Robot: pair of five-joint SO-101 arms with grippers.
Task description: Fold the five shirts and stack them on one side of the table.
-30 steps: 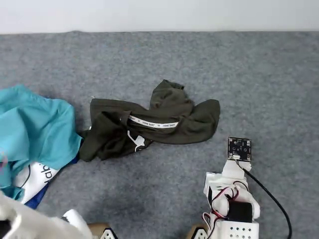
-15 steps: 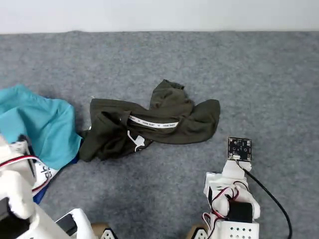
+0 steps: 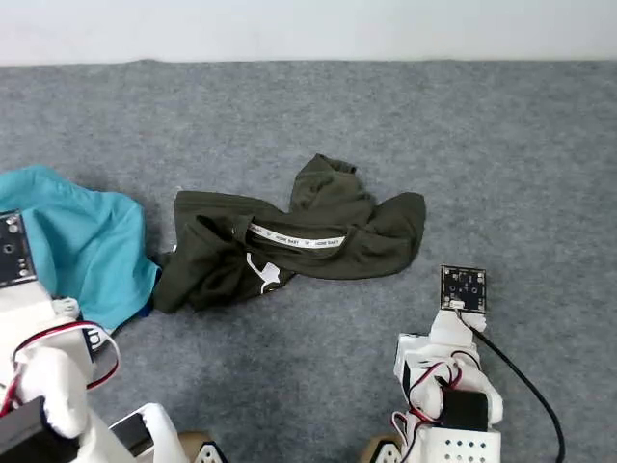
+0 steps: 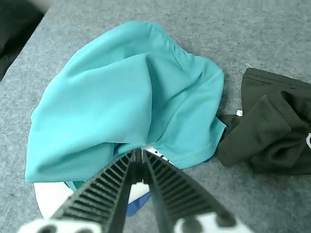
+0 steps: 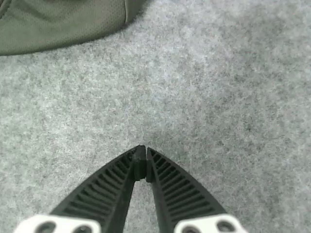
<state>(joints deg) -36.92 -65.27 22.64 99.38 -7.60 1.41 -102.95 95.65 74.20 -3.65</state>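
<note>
The dark shirt (image 3: 289,241) lies crumpled mid-table, its left end just beside the teal shirt (image 3: 82,241). The teal shirt is heaped at the left edge over a white one (image 4: 53,208). The left hand (image 4: 141,158), tips pressed together, hangs over the teal hem. The right hand (image 5: 141,167), tips likewise together, hangs over the grey table (image 3: 501,154) near the front. Grey surface stretches from the dark shirt to the far and right edges.

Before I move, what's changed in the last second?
The left gripper has come in from the left and down, out over the teal shirt. Nothing was grasped or let go. The dark shirt and the right gripper stayed put.
</note>
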